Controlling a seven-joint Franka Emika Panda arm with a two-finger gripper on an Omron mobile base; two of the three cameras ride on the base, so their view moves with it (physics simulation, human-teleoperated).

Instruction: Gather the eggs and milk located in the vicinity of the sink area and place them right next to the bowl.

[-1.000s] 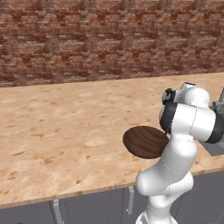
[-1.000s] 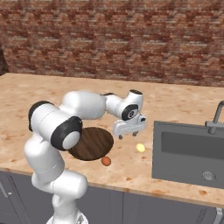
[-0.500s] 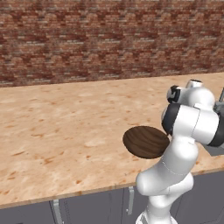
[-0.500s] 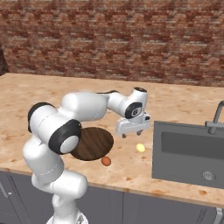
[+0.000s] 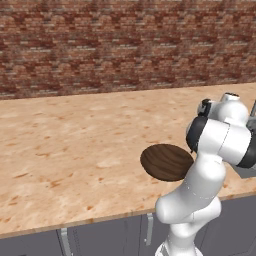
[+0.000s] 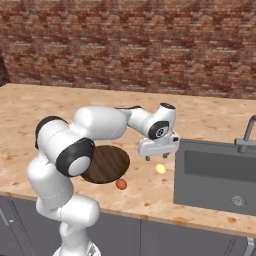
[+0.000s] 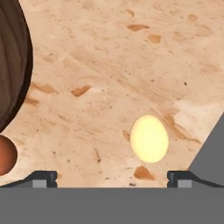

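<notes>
Two-finger hand (image 6: 156, 158) spread wide, holding nothing, above small pale yellowish egg (image 6: 160, 169) lying on speckled tan bench (image 6: 45, 110) beside dark grey sunken sink (image 6: 215, 175).

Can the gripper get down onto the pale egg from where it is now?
Probably yes. The gripper hangs open just above the pale egg, which lies alone on bare counter between the bowl and the sink. Nothing stands between them.

You see the bowl (image 7: 13, 61) and the orange-brown egg (image 7: 6, 155) cut off by the hand view's left edge; the arm hides part of the bowl's rim from the base.
</notes>
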